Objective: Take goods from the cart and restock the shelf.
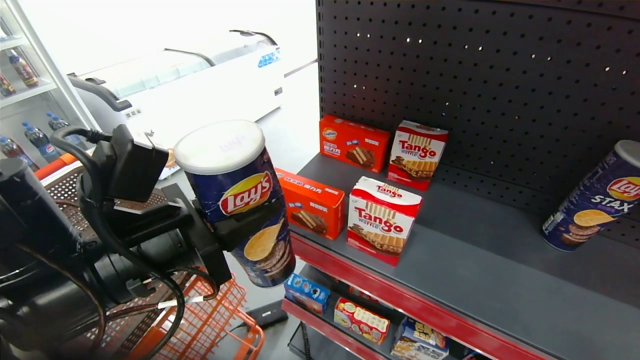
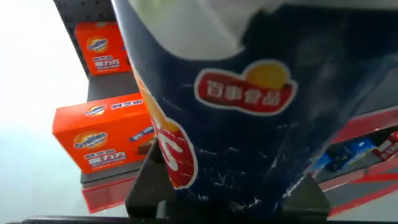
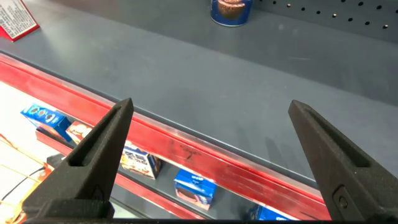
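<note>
While the left tool (image 1: 239, 224) clamps a chip can (image 1: 231, 172), the right tool (image 3: 210, 109) gapes wide.

I see print on four kinds of goods: a red-and-yellow oval logo on the blue chip can (image 1: 240, 200) in my left tool (image 1: 246, 221), the same logo on the second can (image 1: 595, 200) standing near the pegboard (image 1: 500, 75), red wordmarks on the wafer boxes (image 1: 382, 220), and small oval logos on the orange boxes (image 1: 312, 202).

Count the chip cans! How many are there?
2 chip cans. One is in the left gripper, off the shelf's left edge; the other is far right on the shelf. The cart may hide more.
</note>
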Controlling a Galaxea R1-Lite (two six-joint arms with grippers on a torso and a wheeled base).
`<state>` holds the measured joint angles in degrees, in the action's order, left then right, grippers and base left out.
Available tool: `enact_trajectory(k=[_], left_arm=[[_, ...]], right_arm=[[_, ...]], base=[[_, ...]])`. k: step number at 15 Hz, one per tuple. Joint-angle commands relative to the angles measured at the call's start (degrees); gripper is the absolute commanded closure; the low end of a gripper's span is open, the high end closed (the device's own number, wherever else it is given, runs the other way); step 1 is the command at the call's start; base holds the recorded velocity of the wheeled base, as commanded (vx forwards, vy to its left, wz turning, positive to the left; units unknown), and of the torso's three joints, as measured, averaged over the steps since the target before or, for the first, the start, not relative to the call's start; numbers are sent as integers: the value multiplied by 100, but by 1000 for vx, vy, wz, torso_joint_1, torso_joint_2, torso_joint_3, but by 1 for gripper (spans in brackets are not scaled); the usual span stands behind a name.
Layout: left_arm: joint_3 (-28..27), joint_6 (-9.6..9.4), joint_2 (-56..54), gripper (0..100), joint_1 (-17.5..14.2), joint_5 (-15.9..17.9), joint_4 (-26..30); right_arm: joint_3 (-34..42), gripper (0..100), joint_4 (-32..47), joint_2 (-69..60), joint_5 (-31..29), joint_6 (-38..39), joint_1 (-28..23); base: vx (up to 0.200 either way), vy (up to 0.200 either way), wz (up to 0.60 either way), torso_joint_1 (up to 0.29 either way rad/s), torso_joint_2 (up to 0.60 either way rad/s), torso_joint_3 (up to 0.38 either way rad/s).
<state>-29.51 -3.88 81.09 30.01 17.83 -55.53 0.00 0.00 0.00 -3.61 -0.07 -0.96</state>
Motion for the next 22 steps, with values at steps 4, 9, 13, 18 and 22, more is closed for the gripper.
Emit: enact_trajectory(k=[4, 9, 13, 18, 22], left_arm=[[95, 10, 21, 100, 444, 115, 24], [-160, 106, -102, 100, 532, 133, 684], [-178, 106, 29, 100, 892, 273, 631], [-459, 106, 267, 100, 1006, 484, 622], [-643, 106, 390, 100, 1050, 634, 622]], right_arm=[[0, 0, 0, 0, 0, -1, -9], [0, 0, 0, 0, 18, -37, 0], [0, 0, 0, 0, 36, -28, 0], [0, 0, 0, 0, 36, -28, 0], [0, 0, 0, 0, 36, -28, 0]], base=[[0, 0, 0, 0, 0, 0], [0, 0, 0, 0, 0, 0], [0, 0, 0, 0, 0, 0], [0, 0, -240, 3, 3, 0], [0, 0, -600, 2, 5, 1]])
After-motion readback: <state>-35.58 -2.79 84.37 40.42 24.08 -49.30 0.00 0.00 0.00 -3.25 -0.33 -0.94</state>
